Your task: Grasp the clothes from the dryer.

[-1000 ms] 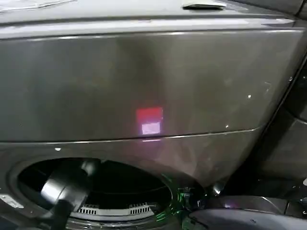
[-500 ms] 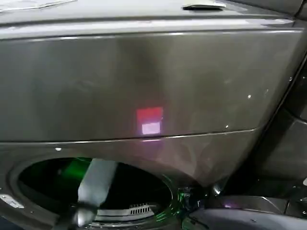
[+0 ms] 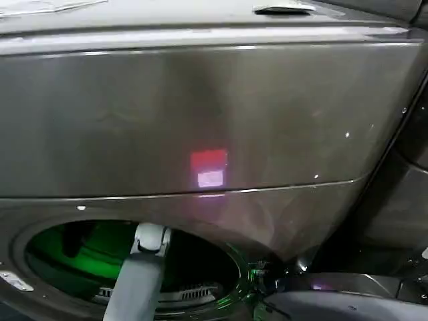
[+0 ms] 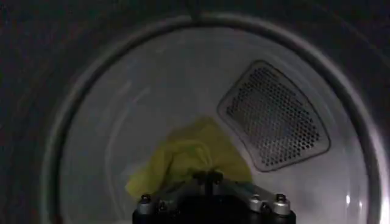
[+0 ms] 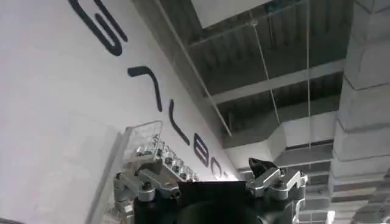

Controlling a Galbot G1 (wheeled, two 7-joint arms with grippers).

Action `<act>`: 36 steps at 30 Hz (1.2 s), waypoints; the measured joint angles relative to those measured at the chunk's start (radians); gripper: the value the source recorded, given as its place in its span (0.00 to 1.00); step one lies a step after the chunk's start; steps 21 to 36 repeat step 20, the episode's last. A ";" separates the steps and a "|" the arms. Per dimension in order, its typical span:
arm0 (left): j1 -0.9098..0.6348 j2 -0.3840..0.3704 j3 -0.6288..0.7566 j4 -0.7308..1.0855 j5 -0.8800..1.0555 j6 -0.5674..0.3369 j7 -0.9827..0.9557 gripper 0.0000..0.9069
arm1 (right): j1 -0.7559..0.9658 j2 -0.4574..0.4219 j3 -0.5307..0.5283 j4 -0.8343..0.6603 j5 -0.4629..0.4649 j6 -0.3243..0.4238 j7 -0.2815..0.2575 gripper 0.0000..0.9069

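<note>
The dryer (image 3: 200,114) is a grey-bronze machine with its round dark porthole (image 3: 200,267) at the lower left of the head view. My left arm (image 3: 144,274) reaches through that mouth, and a green glow lights the drum. Inside the drum, the yellow-green clothes (image 4: 183,155) lie bunched on the pale wall. My left gripper (image 4: 208,178) has its fingertips together on the near edge of the cloth, where the folds gather. My right gripper (image 5: 201,161) stands open and empty, pointing up at a ceiling.
A small red light (image 3: 208,160) glows on the dryer's front panel. A perforated vent plate (image 4: 271,115) sits in the drum's back wall beside the clothes. The dryer's open door (image 3: 334,304) lies low beside the porthole.
My left arm has pushed deeper through the porthole; its dark wrist, seen at the mouth earlier, is now inside. The green glow in the drum has spread.
</note>
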 measured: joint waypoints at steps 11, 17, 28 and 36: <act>0.061 0.015 -0.003 -0.058 -0.022 0.040 -0.001 0.00 | -0.007 0.000 0.018 0.003 0.002 -0.006 -0.004 1.00; 0.062 0.005 0.004 -0.067 -0.014 0.057 0.013 0.00 | -0.015 -0.004 0.029 0.001 0.001 -0.010 -0.004 1.00; 0.068 0.008 0.007 -0.076 -0.014 0.062 0.020 0.00 | -0.012 -0.004 0.026 0.001 0.000 -0.010 -0.002 1.00; 0.068 0.008 0.007 -0.076 -0.014 0.062 0.020 0.00 | -0.012 -0.004 0.026 0.001 0.000 -0.010 -0.002 1.00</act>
